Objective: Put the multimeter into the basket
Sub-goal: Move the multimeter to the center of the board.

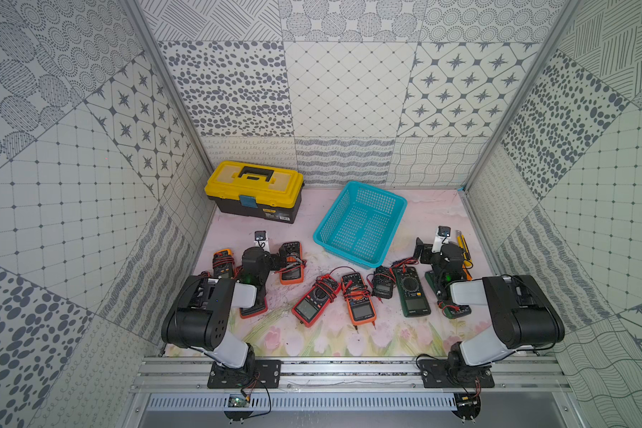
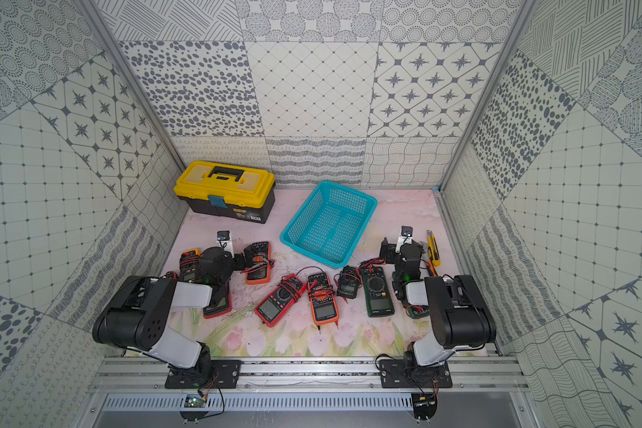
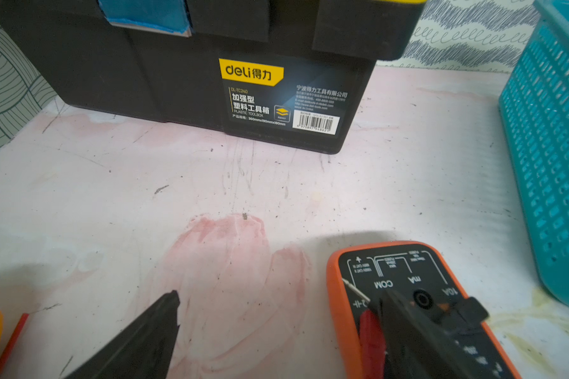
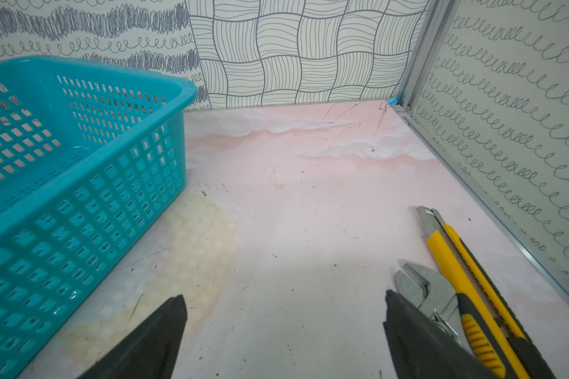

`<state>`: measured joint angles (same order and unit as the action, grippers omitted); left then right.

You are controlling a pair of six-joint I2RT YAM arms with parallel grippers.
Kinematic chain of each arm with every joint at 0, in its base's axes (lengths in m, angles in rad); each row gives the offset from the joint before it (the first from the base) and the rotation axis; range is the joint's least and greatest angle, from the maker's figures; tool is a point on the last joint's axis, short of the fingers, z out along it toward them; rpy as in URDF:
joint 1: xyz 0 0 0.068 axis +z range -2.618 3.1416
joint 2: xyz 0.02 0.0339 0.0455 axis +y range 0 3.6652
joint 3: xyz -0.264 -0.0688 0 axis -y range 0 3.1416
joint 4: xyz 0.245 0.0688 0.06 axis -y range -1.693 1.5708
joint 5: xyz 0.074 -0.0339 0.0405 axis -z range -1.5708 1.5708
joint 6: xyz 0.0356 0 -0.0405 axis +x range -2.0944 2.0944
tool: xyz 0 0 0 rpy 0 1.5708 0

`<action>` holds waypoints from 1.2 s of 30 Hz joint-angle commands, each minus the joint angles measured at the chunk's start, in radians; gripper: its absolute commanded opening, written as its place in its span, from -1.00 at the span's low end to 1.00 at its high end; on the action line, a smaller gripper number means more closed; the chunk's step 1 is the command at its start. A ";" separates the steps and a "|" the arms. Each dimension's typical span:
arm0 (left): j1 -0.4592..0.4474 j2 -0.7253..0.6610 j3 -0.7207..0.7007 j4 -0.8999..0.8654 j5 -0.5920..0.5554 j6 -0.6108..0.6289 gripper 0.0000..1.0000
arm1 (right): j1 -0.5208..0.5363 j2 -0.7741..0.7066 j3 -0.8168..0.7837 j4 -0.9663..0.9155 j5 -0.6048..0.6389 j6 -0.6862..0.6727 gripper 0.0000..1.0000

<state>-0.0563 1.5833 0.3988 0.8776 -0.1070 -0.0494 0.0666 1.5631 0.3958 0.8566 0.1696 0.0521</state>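
Note:
The turquoise basket (image 1: 360,226) (image 2: 327,222) stands empty at the back middle of the table, and shows in both wrist views (image 3: 552,157) (image 4: 79,183). Several multimeters lie in a row in front of it: an orange one (image 1: 291,266) (image 3: 349,295), a red one (image 1: 314,300), another orange one (image 1: 358,302), a small black one (image 1: 382,283) and a dark green one (image 1: 410,292). My left gripper (image 1: 275,254) (image 3: 281,298) is open, one finger over the orange multimeter's end. My right gripper (image 1: 436,248) (image 4: 284,302) is open over bare table, right of the basket.
A yellow-lidded black toolbox (image 1: 254,191) (image 3: 178,65) stands at the back left. A yellow utility knife (image 4: 457,256) and an adjustable wrench (image 4: 421,288) lie beside my right gripper near the right wall. More multimeters lie under both arms (image 1: 223,263) (image 1: 456,307).

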 commanded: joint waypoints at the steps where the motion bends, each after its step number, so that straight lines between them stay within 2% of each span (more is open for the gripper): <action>1: 0.005 0.001 0.005 0.004 0.021 0.012 0.98 | -0.003 -0.004 -0.003 0.023 0.010 0.003 0.97; 5: 0.003 -0.002 0.001 0.009 0.011 0.010 0.98 | -0.002 -0.046 0.000 -0.016 0.038 0.015 0.97; 8: 0.004 -0.046 -0.009 -0.007 -0.002 0.000 0.98 | -0.001 -0.136 0.018 -0.140 0.071 0.017 0.97; 17: 0.003 -0.235 -0.041 -0.110 -0.034 -0.017 0.98 | -0.001 -0.539 0.073 -0.752 0.189 0.166 0.97; 22: -0.001 -0.335 -0.043 -0.183 -0.036 -0.047 0.98 | -0.001 -0.675 0.140 -1.109 0.209 0.330 0.97; 25: -0.013 -0.379 -0.027 -0.222 -0.030 -0.066 0.98 | 0.000 -0.669 0.244 -1.333 0.185 0.413 0.97; 29: -0.050 -0.428 0.015 -0.320 -0.047 -0.069 0.98 | 0.000 -0.586 0.364 -1.600 0.135 0.483 0.97; 33: -0.097 -0.461 0.031 -0.354 -0.073 -0.055 0.98 | 0.000 -0.454 0.444 -1.792 0.088 0.514 0.97; 36: -0.126 -0.476 0.037 -0.361 -0.083 -0.046 0.98 | 0.000 -0.382 0.467 -1.824 0.023 0.518 0.97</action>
<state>-0.1471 1.1332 0.4133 0.5938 -0.1562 -0.0978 0.0666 1.1397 0.8341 -0.8165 0.2607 0.5304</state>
